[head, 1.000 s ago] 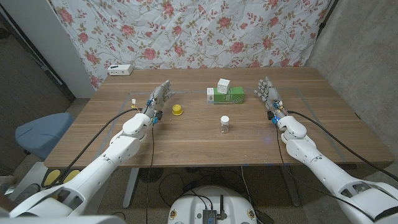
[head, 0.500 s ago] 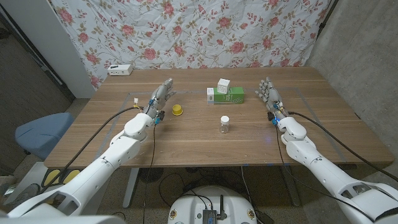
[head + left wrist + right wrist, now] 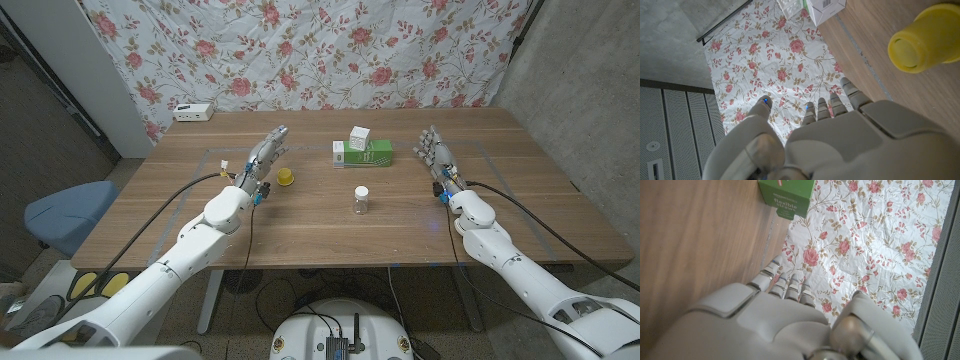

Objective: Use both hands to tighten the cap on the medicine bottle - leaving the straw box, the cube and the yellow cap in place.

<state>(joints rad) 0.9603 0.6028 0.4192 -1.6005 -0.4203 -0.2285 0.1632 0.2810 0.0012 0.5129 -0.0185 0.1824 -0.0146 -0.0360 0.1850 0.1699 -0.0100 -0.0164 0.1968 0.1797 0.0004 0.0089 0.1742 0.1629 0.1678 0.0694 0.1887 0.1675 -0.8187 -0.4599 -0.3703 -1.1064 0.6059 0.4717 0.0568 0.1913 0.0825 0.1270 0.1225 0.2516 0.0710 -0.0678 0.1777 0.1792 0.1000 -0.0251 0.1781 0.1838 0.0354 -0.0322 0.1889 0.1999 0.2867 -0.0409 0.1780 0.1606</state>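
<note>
Nearest me, the small clear medicine bottle with a white cap (image 3: 361,199) stands upright near the middle of the wooden table (image 3: 300,225), between the two arms and touched by neither. The left hand (image 3: 262,161) and the right hand (image 3: 435,154) both hold nothing, fingers stretched out and apart, the left just beside the yellow plastic cap (image 3: 286,177). Farther back, the white cube (image 3: 360,136) rests on top of the green cardboard straw box (image 3: 363,153), before the flowered cloth backdrop (image 3: 300,50).
</note>
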